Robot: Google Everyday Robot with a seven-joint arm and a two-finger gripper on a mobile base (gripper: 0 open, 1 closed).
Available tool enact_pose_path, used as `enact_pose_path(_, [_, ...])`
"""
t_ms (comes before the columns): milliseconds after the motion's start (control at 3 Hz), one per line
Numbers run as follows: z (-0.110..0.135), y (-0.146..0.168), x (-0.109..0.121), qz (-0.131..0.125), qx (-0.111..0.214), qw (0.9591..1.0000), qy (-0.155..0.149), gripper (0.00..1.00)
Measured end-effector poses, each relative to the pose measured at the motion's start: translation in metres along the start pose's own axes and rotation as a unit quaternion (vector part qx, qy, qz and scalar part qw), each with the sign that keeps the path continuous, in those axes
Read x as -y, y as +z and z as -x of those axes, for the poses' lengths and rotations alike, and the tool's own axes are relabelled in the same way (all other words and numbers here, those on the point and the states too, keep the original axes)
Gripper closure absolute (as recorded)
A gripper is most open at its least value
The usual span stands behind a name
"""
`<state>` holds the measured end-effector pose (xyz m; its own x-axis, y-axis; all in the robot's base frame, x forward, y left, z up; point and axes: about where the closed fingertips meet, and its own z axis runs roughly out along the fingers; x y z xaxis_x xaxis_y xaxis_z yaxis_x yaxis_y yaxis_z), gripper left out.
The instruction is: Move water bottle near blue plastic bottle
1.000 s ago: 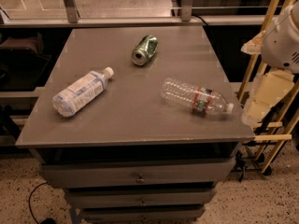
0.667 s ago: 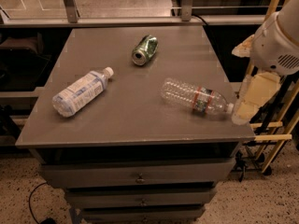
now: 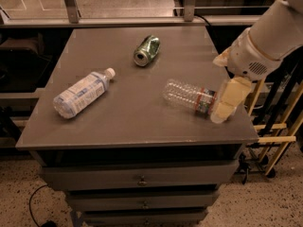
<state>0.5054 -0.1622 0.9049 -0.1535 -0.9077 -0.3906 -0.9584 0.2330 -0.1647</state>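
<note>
Gripper (image 3: 222, 109): pale cream, at the end of a white arm (image 3: 265, 41) that enters from the upper right. It hangs low over the right front part of the table, at the neck end of the water bottle and covering it from view. It is wide apart and not clamped on anything; contact with the bottle cannot be told.

Water bottle (image 3: 187, 96): clear, ribbed plastic, narrow dark label band with red edges. It lies on its side on the right half of the table, base toward the middle, neck end toward the right edge under the gripper. Cap hidden.

Blue plastic bottle (image 3: 79, 94): plastic, wrapped in a large pale blue-and-white label, white cap. It lies on its side on the left half, cap pointing up and to the right, well apart from the water bottle.

Crushed green can (image 3: 147, 50): on its side, toward the back, between the two bottles.

Table (image 3: 137, 117): grey flat top, above grey drawers (image 3: 142, 178) with small knobs.
</note>
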Motion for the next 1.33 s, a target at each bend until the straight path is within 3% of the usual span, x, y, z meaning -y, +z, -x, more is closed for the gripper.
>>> enact_pose_path(667, [0.002, 0.041, 0.02, 0.009, 0.037, 0.9991, 0.018, 0.0])
enact_pose_path(1000, [-0.006, 0.056, 0.03, 0.015, 0.037, 0.9987, 0.033, 0.16])
enact_pose_path(1333, [-0.015, 0.062, 0.038, 0.017, 0.033, 0.9981, 0.049, 0.39])
